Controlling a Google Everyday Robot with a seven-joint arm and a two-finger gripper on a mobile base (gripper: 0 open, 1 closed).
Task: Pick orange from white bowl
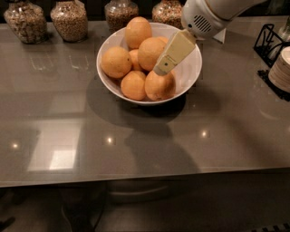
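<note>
The white bowl (188, 69) stands on the grey table (136, 136) toward 12 o'clock, full of oranges (117, 62). The gripper (163, 69) reaches in from 1 o'clock, its tip just over the orange (159, 87) at the bowl's 5 o'clock. Whether it is clenched or released, I cannot tell.

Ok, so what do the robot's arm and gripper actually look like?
The gripper, over the right side of the white bowl of oranges, is a flat, tapered, cream-yellow piece with a small dark marking near its tip. Behind it the arm ends in a rounded, glossy white housing with a slotted vent grille. No cables show.
</note>
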